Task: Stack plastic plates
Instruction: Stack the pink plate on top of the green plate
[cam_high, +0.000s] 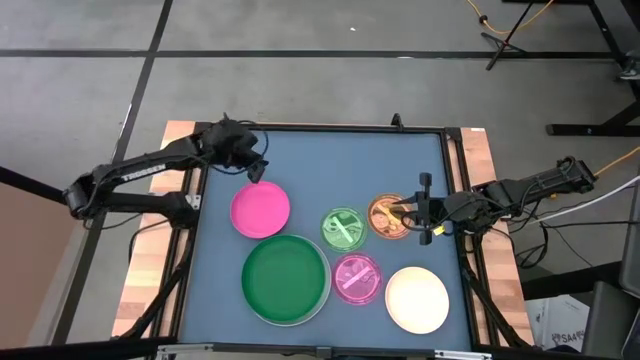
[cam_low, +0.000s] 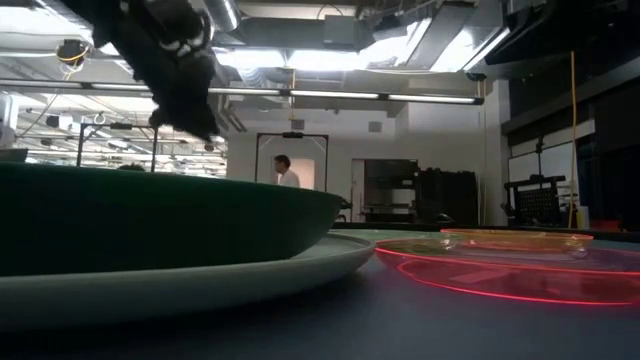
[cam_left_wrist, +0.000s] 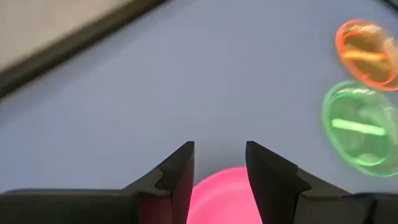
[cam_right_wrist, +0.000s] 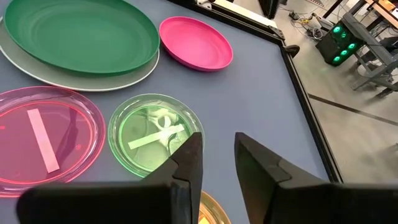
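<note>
The dark green plate sits inside the large white plate, near the table's near edge. The medium pink plate lies beyond them, and my left gripper hangs open above its far rim, raised off the table in the low view. Small translucent plates lie in the middle: green, pink and orange. My right gripper is open above the orange plate's right rim. The cream plate rests by the near right corner.
The blue mat is bare across its far quarter. A raised dark frame borders it, with wooden table edges outside. A person stands far back in the room behind the table.
</note>
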